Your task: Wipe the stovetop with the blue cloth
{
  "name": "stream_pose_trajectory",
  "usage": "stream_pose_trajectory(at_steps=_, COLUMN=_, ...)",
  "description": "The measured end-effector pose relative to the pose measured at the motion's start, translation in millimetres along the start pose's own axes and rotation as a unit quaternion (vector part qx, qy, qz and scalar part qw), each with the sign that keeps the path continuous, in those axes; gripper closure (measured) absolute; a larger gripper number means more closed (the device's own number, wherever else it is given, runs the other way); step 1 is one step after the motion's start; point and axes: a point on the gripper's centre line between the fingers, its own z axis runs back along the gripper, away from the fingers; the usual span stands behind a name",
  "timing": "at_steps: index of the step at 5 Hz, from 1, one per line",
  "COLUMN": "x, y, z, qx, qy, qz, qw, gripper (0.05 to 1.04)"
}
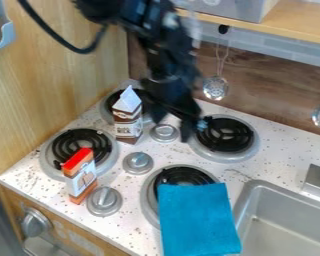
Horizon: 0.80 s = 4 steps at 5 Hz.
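Gripper (173,128): fingers apart, near the back knob (164,133)
Brown carton (128,120): just left of that knob, upright on its base
Blue cloth (199,220): nearer the camera, partly supported by a burner (186,173)

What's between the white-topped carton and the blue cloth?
In the camera view, a silver knob and a burner's rim lie between the carton and cloth.

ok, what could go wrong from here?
- The gripper hangs right beside the tall brown-and-white carton; a small sideways swing could tip it.
- The blue cloth lies over part of a burner; it could scorch if that burner were on.
- The red-topped carton stands tight between another burner and a knob, so a low arm pass might knock it over.
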Motion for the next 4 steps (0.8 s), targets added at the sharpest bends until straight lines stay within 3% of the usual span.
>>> stream_pose_trajectory(at_steps=2, x=-10, y=-70, z=-25, qx=-0.008, qy=0.036, qz=-0.089, qw=0.9953, gripper=0.073)
stream_pose_trajectory(at_steps=4, x=-42, y=-76, z=-34, qx=0.009, qy=0.078, qz=-0.139, qw=0.9872, gripper=0.073)
